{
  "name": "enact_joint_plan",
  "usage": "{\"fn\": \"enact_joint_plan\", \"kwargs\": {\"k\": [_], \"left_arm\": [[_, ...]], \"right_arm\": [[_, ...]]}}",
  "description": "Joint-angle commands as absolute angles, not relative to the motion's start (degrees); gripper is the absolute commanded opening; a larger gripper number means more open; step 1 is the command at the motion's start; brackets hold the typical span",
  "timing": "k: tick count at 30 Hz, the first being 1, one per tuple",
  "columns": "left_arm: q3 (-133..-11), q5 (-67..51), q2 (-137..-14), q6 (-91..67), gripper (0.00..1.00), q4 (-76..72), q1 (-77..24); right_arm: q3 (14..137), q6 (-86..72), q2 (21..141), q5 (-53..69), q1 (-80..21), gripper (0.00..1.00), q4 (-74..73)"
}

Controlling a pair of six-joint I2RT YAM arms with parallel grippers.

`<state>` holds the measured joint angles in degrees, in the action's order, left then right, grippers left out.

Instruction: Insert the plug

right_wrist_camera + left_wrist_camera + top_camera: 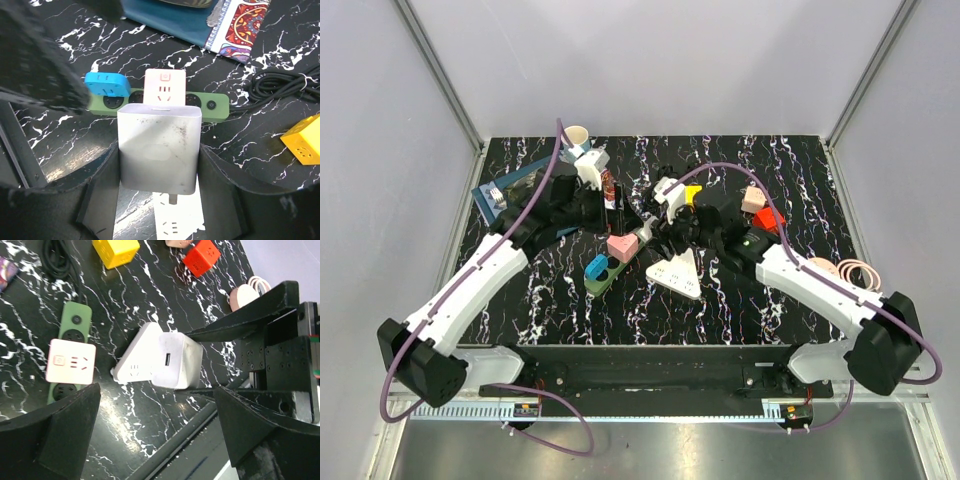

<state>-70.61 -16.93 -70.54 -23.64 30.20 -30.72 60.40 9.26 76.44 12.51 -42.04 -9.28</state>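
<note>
On the white-veined black desk [620, 312] — right fingers [97, 200] clamp a smooth, boxy white plug [160, 150]; left fingers [50, 440] gape.

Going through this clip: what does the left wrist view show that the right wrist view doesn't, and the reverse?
Only the left wrist: a red cube, a coiled white cable, and the USB port on the charger's side. Only the right wrist: a blue adapter at one end of the strip. Both: the white charger in the right gripper, the green power strip carrying the pink adapter, the white triangular socket, and a yellow cube.
</note>
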Motion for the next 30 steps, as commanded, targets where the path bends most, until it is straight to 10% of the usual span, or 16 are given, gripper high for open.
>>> {"fn": "enact_joint_plan", "kwargs": {"k": [1, 30], "left_arm": [[-73.7, -24.1, -72.5, -27.9, 0.99, 29.6, -30.3], [-69.0, -40.0, -79.9, -34.5, 0.55, 23.8, -32.9]], "right_arm": [[60.1, 11.8, 72.0, 15.6, -43.5, 0.11, -5.8], [54.9, 12.1, 66.1, 19.0, -44.7, 0.12, -3.8]]}}
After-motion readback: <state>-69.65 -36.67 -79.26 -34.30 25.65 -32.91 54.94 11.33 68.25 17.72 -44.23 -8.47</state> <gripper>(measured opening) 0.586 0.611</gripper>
